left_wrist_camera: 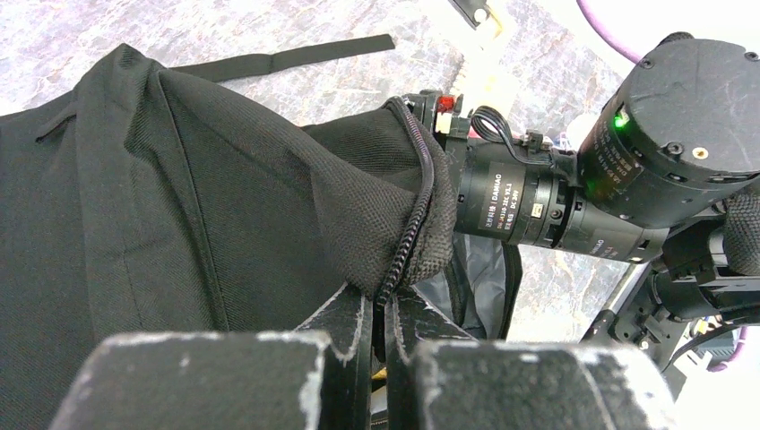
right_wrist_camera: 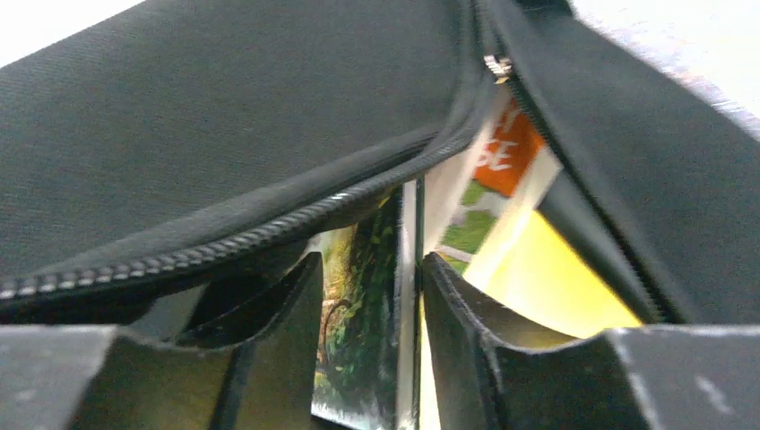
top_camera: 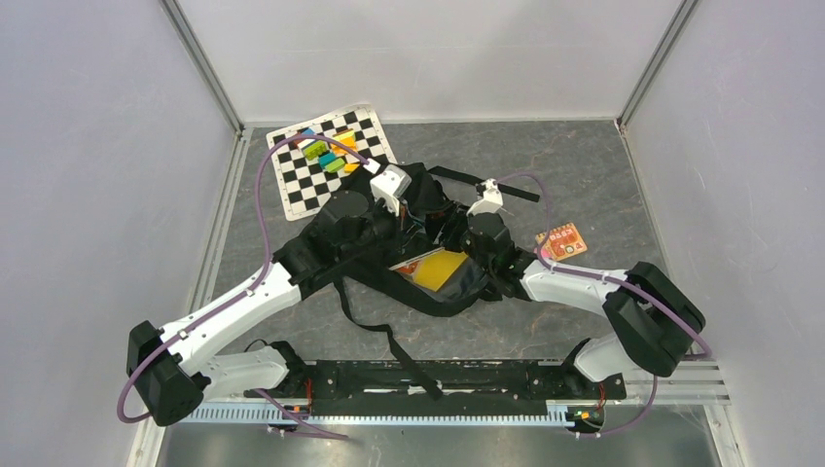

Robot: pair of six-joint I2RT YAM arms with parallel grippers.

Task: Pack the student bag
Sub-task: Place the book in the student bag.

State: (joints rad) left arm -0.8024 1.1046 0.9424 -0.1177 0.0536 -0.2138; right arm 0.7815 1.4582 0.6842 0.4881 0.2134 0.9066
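**Asker:** Where is the student bag?

**Me:** The student bag (top_camera: 455,290) lies slumped in the middle of the grey table (top_camera: 584,175), between my two arms, with its mouth unzipped.

**Asker:** What is happening on your left?

**Me:** My left claw (left_wrist_camera: 381,309) is pressed together. It pinches the bag's zipper edge (left_wrist_camera: 408,233), and the black fabric tents up to it.

**Asker:** And on your right?

**Me:** My right claw (right_wrist_camera: 369,269) sits at the bag's mouth, jaws partly spread. A green leafy book (right_wrist_camera: 358,340) stands edge-on between my fingers, and I cannot tell whether they touch it. A yellow book (right_wrist_camera: 538,287) lies just beside it, inside the bag.
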